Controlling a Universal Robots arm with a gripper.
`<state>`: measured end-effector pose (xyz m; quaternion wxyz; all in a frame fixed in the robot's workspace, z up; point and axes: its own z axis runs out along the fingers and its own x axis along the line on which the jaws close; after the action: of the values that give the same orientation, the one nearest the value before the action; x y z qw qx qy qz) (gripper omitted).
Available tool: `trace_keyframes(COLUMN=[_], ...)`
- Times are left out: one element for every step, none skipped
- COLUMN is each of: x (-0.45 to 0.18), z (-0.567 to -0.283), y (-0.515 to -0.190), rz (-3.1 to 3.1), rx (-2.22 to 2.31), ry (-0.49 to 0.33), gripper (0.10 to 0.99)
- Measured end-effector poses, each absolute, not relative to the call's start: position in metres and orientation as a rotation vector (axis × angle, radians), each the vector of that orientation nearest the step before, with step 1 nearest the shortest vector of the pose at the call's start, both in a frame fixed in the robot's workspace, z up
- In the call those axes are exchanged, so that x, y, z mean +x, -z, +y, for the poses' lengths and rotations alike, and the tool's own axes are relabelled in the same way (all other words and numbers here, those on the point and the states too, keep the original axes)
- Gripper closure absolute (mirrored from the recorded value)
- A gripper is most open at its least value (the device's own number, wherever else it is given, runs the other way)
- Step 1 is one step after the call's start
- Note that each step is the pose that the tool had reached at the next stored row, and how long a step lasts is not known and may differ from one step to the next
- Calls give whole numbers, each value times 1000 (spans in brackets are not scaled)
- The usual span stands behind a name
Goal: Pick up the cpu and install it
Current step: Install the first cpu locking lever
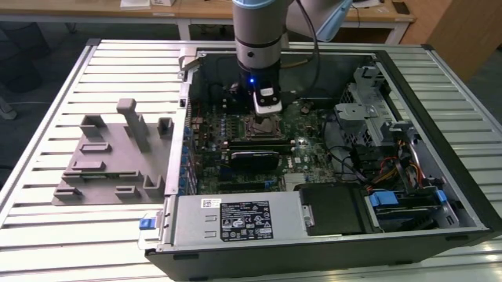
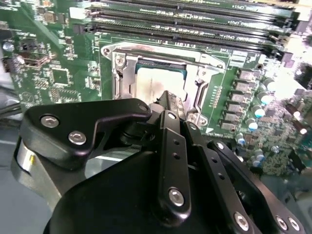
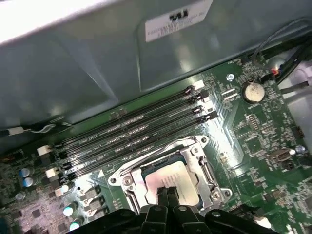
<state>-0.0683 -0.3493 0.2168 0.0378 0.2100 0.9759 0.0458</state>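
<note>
My black linked-finger gripper point(image 3: 167, 195) looks pinched together, tips meeting right on the small square silver-topped cpu point(image 3: 171, 181), though I can't tell if it grips anything. The cpu sits inside the metal-framed motherboard socket point(image 3: 202, 165) directly under the tips. Just beyond are long black RAM slots point(image 3: 141, 129), then the grey steel case wall point(image 3: 97, 63).

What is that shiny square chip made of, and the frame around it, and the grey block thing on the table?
The chip looks like pale brushed metal on top; it reflects light softly. The frame around it seems to be bare silvery steel, with bright glints and screws. The grey block looks like matte plastic, dull with no shine, though that is a guess. The end effector looks like black painted metal.
</note>
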Motion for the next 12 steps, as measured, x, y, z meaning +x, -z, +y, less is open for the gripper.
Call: trace_keyframes(x=[-68,-68,-68,-68,-66,-65,-63,-61,-59,-57,-55,-54], z=[-349,-349,-349,-349,-349,-349,-349,-349,-349,-349,-349,-349], y=[-220,-222,-224,-224,-224,-224,-224,-224,-224,-224,-224,-224], rz=[2994,2994,2994,2995,2995,2995,2995,2995,2996,2998,3000,3002], rx=[644,644,644,643,644,644,644,644,644,644,644,644], ry=[-140,-140,-139,-140,-140,-139,-139,-139,-138,-133,-123,-109], gripper=[980,980,980,980,980,980,980,980,980,980,980,980])
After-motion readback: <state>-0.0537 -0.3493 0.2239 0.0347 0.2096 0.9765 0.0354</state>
